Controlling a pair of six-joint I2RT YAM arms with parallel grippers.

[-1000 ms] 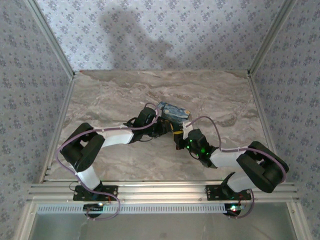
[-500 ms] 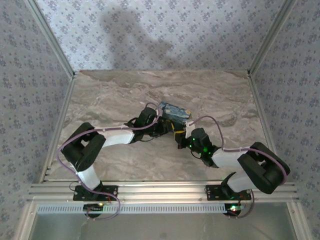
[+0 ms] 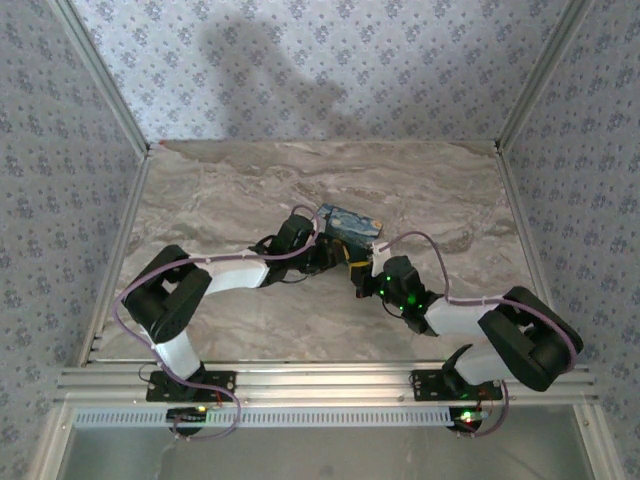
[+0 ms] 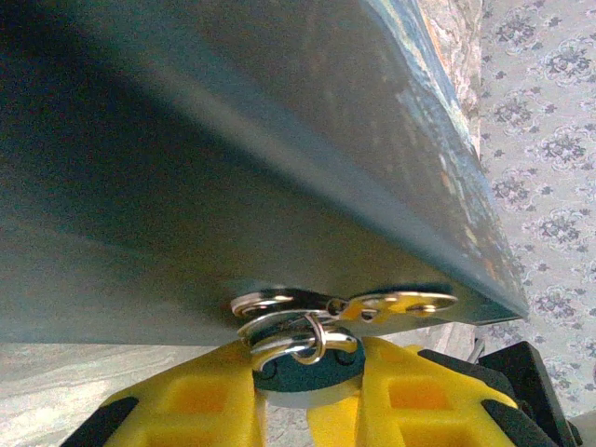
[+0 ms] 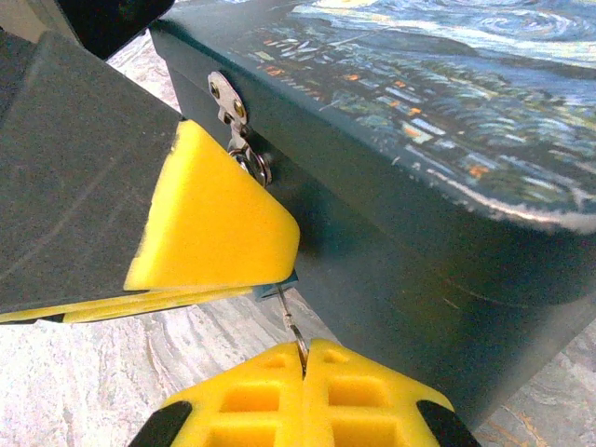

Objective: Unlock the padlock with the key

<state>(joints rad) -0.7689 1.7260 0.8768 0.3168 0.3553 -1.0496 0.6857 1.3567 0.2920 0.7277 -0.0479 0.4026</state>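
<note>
I'm clamping the hard little padlock (image 4: pixel 305 371) in my left gripper (image 4: pixel 307 400) against the painted box (image 5: pixel 447 186), and pinching the thin, stiff, probably slippery key (image 5: pixel 291 321) by its end in my right gripper (image 5: pixel 305 372).

Left end effector (image 4: pixel 307 365): fingers (image 4: pixel 410 400) bright yellow, black trim at outer corners. Between them the padlock (image 4: pixel 326 372): dark blue-grey body, silvery shackle ring. Just above it the hasp (image 4: pixel 372 304): shiny silver with yellow reflections. Box (image 4: pixel 233 168) side ahead of left end effector: plain dark teal. Right end effector (image 5: pixel 303 377): yellow fingers, black edges. The key (image 5: pixel 291 321) at its tip: thin, pale silver. Lid (image 5: pixel 447 84) beyond it: blue swirls, yellow-orange flecks, painted night-sky pattern. Worktop (image 3: pixel 230 190): grey-beige marble veining. Walls (image 3: pixel 300 60): pale blue-grey, small floral repeat. Arms (image 3: pixel 235 272): white and black. Cables (image 3: pixel 413 236): purple. Lights (image 3: pixel 400 295) behind right end effector: green.
</note>
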